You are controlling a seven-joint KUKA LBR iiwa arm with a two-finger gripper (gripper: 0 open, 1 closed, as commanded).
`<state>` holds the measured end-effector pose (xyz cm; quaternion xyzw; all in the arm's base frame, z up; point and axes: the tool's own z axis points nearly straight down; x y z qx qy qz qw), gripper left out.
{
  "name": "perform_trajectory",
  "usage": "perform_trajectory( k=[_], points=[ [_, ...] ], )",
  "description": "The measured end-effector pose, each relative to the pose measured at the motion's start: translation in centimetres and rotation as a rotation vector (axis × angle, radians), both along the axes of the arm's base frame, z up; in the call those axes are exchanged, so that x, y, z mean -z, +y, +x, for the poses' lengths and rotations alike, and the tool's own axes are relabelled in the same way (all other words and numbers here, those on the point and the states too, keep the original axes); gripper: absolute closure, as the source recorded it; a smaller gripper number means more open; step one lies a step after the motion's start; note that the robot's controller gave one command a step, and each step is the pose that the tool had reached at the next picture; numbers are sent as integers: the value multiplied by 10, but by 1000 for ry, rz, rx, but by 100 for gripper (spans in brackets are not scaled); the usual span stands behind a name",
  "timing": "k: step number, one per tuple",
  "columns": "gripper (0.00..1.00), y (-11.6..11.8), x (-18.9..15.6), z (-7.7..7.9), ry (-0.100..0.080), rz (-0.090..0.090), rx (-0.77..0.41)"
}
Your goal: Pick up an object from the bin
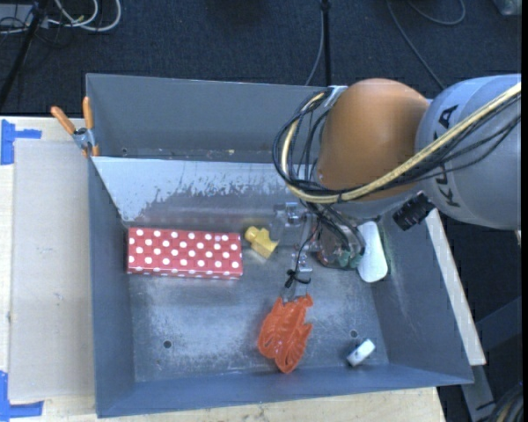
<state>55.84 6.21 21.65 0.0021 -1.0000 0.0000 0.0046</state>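
Note:
My gripper (299, 274) hangs below the arm's wrist, over the middle of the bin and a little right of centre. Its lower end is right at the top of a crumpled orange-red plastic thing (285, 332), which lies on the bin floor towards the front; whether they touch I cannot tell. A small yellow piece (260, 242) lies just left of the gripper. A white rounded thing (372, 255) rests to its right against the bin's right wall, partly hidden by the arm.
A long red box with white dots (185, 253) lies on the left of the floor. A small white piece (361, 352) sits near the front right corner. The arm with its orange cover and cables hides the bin's back right part.

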Motion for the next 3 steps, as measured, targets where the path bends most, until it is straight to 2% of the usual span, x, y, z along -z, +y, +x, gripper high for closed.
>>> perform_trajectory(
  k=[1, 2, 3],
  points=[
    [0, 0, -5, 1, -7, 1, 2],
    [0, -26, 37, -18, -10, 2, 31],
    [0, -34, 54, -28, 13, -1, -21]
  ],
)
